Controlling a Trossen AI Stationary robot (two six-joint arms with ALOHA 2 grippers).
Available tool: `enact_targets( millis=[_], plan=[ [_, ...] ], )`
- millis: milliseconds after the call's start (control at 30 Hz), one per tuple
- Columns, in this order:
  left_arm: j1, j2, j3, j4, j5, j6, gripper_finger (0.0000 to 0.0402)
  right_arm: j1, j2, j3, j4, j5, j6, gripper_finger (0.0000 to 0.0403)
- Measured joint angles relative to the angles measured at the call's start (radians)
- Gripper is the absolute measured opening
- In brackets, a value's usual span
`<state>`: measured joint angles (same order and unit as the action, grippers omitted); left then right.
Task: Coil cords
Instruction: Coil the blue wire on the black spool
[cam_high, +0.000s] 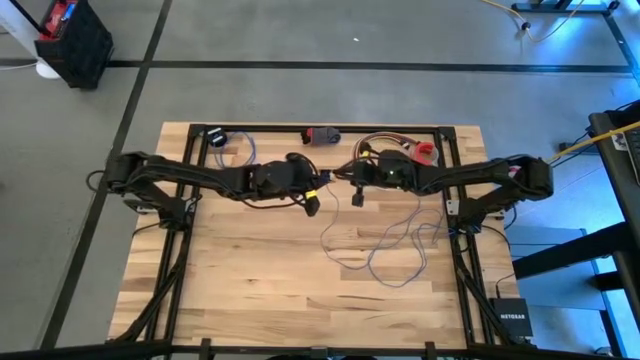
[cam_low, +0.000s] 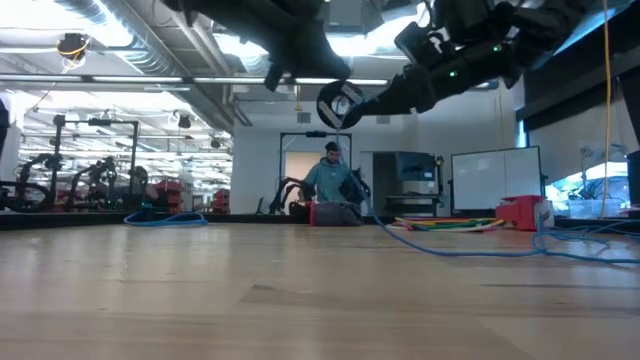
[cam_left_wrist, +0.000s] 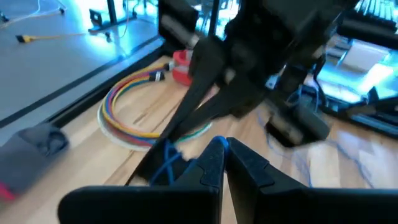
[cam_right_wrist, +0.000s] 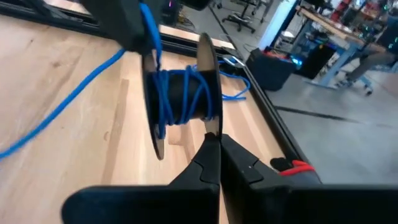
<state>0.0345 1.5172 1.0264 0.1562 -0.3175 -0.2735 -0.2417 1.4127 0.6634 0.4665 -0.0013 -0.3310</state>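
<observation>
Right gripper (cam_right_wrist: 214, 146) clamped on black spool (cam_right_wrist: 186, 93) rim | left gripper (cam_left_wrist: 217, 155) pinching thin blue wire (cam_right_wrist: 74, 84) beside spool | risk: slack wire slipping off turns.

The left gripper (cam_left_wrist: 224, 152) occupies the foreground, its two dark fingers (cam_left_wrist: 208, 165) closed together on a thin blue wire (cam_left_wrist: 168, 163). The wire shows at the fingertips and runs down beside them. Directly beyond, the right arm (cam_left_wrist: 261, 56) reaches in, dark and blurred, its narrow end pointing toward the left gripper. On the wooden table (cam_left_wrist: 93, 149) behind lies a flat coil of multicoloured cords (cam_left_wrist: 124, 115), yellow, red and blue among them. A red object (cam_left_wrist: 180, 65) sits just past the coil. A grey pouch (cam_left_wrist: 34, 149) lies at the table edge.
</observation>
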Motion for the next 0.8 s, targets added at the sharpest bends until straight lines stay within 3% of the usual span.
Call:
enact_targets(
  millis=[400,800],
  plan=[
    [0.000,0.044,0.001,0.030,0.004,0.119,0.0012,-0.001,0.008,0.011,-0.011,-0.002,0.062,0.0001],
    [-0.005,0.023,0.002,0.008,0.000,0.112,0.0126,0.000,0.008,0.012,-0.015,-0.016,0.065,0.0001]
  ],
)
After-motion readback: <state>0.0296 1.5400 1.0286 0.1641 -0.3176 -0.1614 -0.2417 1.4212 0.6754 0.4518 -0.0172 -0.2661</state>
